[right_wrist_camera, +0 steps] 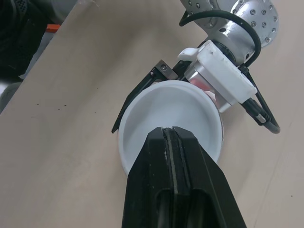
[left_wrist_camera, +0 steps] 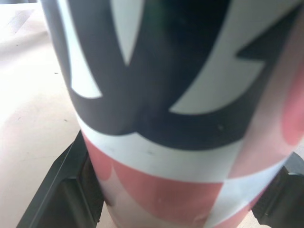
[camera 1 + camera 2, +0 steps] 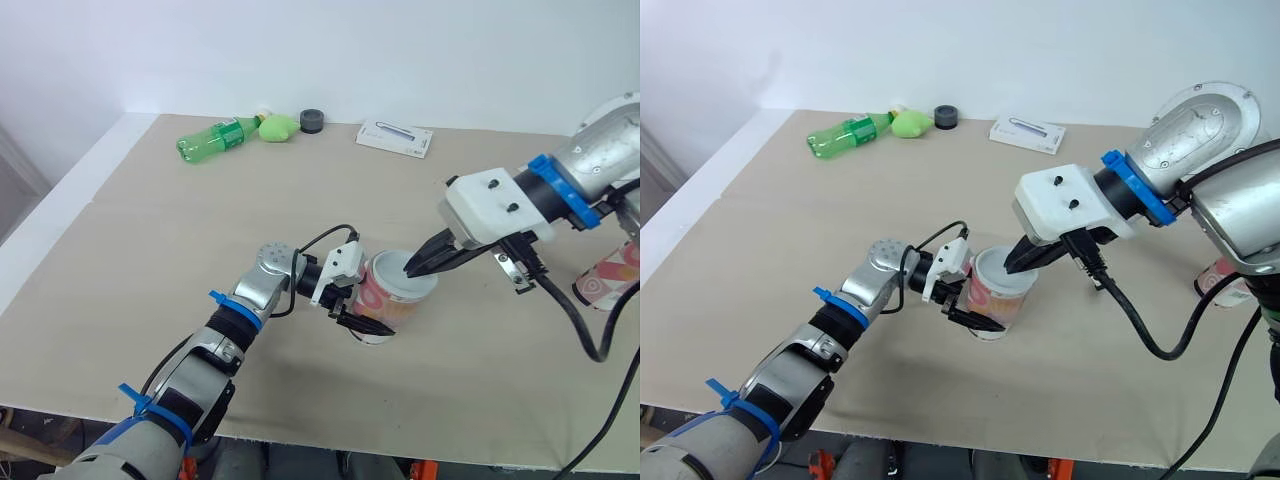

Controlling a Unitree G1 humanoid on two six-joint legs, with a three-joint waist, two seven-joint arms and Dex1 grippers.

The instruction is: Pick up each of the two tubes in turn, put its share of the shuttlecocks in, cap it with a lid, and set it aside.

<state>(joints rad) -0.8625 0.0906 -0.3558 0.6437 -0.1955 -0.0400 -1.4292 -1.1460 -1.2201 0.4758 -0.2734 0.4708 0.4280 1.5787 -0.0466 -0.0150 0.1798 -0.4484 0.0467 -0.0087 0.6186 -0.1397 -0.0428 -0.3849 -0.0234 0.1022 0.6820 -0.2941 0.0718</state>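
The tube stands about mid-worktop, leaning a little. I cannot tell whether its base rests on the surface or sits just above it. It is a short, stout cylinder with a pink and white pattern. In the left wrist view its wall also carries a broad black band cut by big white shapes, with pink patches below. The shapes may be part of a logo, but no word can be read. A white lid, dished in the middle, sits on its top.

The left pincer grips the tube low on its body, with one black finger against each side. The right pincer comes in over the tube from the other side. Its two fingers are pressed flat together with nothing between them, and the tip is at the lid, near its middle.

A second tube, pink and white with a ring mark on it, lies on its side well to the right of the first, partly behind the right arm.

Far beyond the tube, along the back of the worktop, lie a green bottle on its side, a pale green lump and a dark grey ring. A flat white box also lies there, and its print is too small to read.
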